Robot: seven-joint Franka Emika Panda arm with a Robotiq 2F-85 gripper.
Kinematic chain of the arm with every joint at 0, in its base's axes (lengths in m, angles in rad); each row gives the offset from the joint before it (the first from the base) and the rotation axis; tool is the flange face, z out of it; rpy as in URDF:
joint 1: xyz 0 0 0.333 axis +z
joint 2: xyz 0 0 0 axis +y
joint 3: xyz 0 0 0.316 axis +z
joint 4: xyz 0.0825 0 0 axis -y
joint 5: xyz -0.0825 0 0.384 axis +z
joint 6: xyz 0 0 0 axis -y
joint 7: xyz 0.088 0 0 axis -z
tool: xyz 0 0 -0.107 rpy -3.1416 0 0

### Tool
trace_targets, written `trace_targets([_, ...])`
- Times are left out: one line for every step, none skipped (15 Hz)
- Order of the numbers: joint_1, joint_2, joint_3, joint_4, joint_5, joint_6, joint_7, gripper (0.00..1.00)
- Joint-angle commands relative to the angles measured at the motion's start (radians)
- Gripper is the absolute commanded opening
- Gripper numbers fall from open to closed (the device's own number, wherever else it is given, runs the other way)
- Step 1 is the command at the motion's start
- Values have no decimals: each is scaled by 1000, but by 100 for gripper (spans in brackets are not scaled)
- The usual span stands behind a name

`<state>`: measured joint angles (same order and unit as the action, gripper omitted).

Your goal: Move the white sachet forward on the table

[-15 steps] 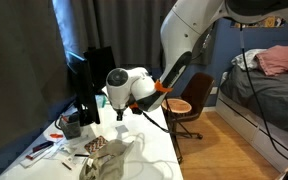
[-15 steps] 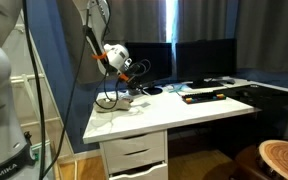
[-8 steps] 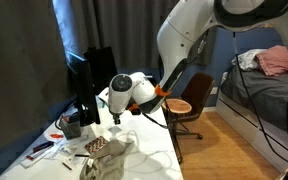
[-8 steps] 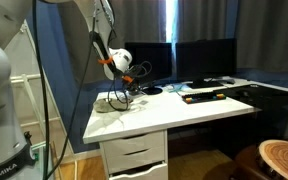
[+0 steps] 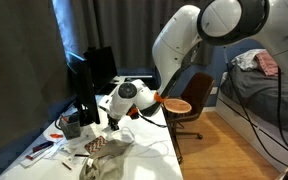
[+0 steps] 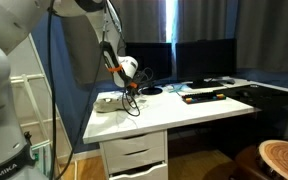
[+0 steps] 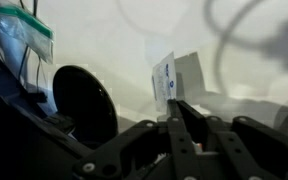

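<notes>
The white sachet (image 7: 163,80), printed in blue, stands out from my fingertips just above the white table (image 7: 114,40). My gripper (image 7: 177,103) is shut, with the two black fingers pressed together on the sachet's lower edge. In both exterior views the gripper (image 5: 112,122) (image 6: 131,88) hangs low over the table (image 5: 152,140) (image 6: 174,112), near the monitor end. The sachet is too small to make out in those views.
A round black object (image 7: 84,100) and a clear bag with a green strip (image 7: 24,35) lie close by. A monitor (image 5: 89,80), a crumpled bag (image 5: 109,160), a loose cable (image 6: 119,102) and flat items (image 6: 204,95) share the desk. A brown chair (image 5: 196,92) and wooden stool (image 6: 284,155) stand beside it.
The arm has swung down and the gripper has dropped closer to the table top, shifting slightly toward the monitor. The fingers stay shut.
</notes>
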<state>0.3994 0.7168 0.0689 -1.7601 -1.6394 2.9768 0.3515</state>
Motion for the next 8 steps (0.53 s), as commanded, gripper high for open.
trace_targets([-17, 98, 7, 92, -25, 97, -58, 2])
trace_targets([-17, 115, 6, 106, -21, 111, -77, 2])
trace_targets([-17, 131, 5, 119, -19, 122, -92, 2])
trace_targets([-15, 146, 4, 138, -24, 132, -102, 3])
trace_targets([-15, 159, 3, 152, -24, 140, -114, 3])
trace_targets([-13, 172, 1, 170, -27, 142, -125, 3])
trace_targets([-13, 185, 3, 189, -28, 153, -131, 3])
trace_targets([-10, 195, 0, 204, -32, 155, -145, 3])
